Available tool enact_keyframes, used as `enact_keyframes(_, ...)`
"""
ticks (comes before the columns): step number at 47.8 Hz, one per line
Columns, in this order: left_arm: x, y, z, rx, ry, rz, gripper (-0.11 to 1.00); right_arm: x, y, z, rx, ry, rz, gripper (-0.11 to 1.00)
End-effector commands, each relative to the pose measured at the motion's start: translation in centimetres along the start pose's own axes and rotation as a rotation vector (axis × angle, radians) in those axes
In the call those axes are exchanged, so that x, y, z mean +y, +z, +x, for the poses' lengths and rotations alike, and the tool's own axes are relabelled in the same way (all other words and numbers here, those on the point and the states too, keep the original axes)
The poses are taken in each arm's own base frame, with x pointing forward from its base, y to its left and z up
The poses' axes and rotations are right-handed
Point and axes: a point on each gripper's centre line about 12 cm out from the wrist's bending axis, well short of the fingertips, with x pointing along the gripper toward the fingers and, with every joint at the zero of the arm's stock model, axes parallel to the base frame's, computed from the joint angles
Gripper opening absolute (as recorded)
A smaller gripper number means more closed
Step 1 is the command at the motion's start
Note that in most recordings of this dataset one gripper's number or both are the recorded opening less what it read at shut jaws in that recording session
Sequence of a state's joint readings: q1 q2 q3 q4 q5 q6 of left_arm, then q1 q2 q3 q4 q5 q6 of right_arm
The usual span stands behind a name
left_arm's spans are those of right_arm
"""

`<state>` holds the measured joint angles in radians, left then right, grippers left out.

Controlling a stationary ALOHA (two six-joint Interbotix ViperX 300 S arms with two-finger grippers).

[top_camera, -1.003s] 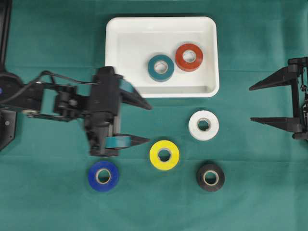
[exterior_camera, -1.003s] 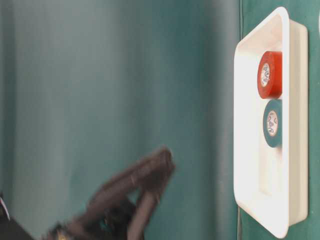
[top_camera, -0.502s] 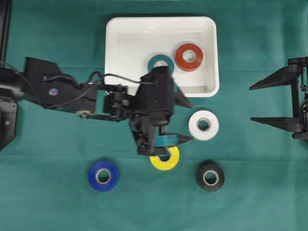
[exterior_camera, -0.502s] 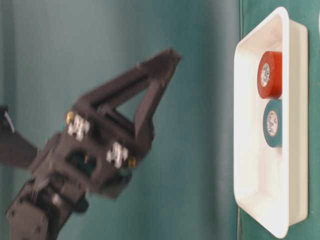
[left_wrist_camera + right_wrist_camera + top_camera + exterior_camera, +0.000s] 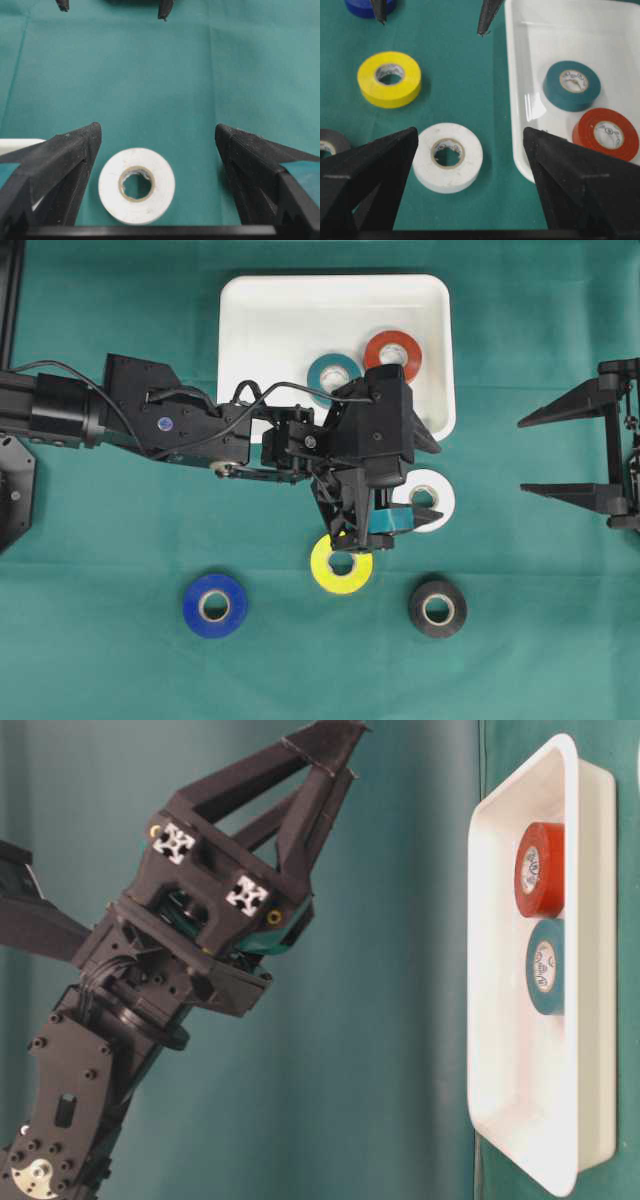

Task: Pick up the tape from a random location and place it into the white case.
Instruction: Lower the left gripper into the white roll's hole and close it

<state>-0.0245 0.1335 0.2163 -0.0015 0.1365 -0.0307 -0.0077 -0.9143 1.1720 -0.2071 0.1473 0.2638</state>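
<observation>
The white case (image 5: 280, 330) lies at the back middle and holds a teal roll (image 5: 330, 370) and a red roll (image 5: 393, 352). A white tape roll (image 5: 428, 498) lies on the green cloth in front of the case's right corner. My left gripper (image 5: 438, 480) is open and hovers over this roll. In the left wrist view the white roll (image 5: 136, 185) lies between the spread fingers of the left gripper (image 5: 157, 131), nearer the left finger, untouched. My right gripper (image 5: 530, 455) is open and empty at the right edge; in its wrist view the right gripper (image 5: 470, 132) faces the white roll (image 5: 448, 156).
A yellow roll (image 5: 341, 565), a blue roll (image 5: 215, 605) and a black roll (image 5: 437, 608) lie on the cloth in front. The left arm (image 5: 180, 425) stretches across the case's front edge. The table-level view shows the case (image 5: 500, 1020) and the left gripper (image 5: 325, 740) raised.
My left arm has swept right, from above the blue and yellow rolls to over the white roll, jaws still open. The right arm and all rolls have not moved.
</observation>
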Motion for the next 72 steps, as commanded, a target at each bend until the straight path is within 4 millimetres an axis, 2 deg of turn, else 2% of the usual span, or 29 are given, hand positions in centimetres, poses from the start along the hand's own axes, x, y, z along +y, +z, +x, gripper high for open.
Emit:
enact_keyframes(1,-0.1,1.6,-0.8,-0.035,-0.002,0.002,0.97,0.0,0.7,0.0,-0.015,-0.001,-0.003,0.85)
enact_keyframes(16,-0.3,2.2,-0.1,0.028,-0.002,-0.002,0.97,0.0,0.6,0.0,-0.007,-0.004,-0.005,0.85)
enact_keyframes(29,-0.8,2.9,1.4,0.230,-0.002,0.003,0.97,-0.1,0.4,0.0,0.005,-0.007,-0.005,0.85)
enact_keyframes(40,-0.9,3.6,1.9,0.313,-0.001,0.007,0.97,-0.1,0.4,0.0,0.005,-0.007,-0.005,0.85)
enact_keyframes(72,-1.2,3.5,2.0,0.333,-0.005,0.011,0.97,-0.1,0.4,0.0,0.005,-0.007,-0.005,0.85)
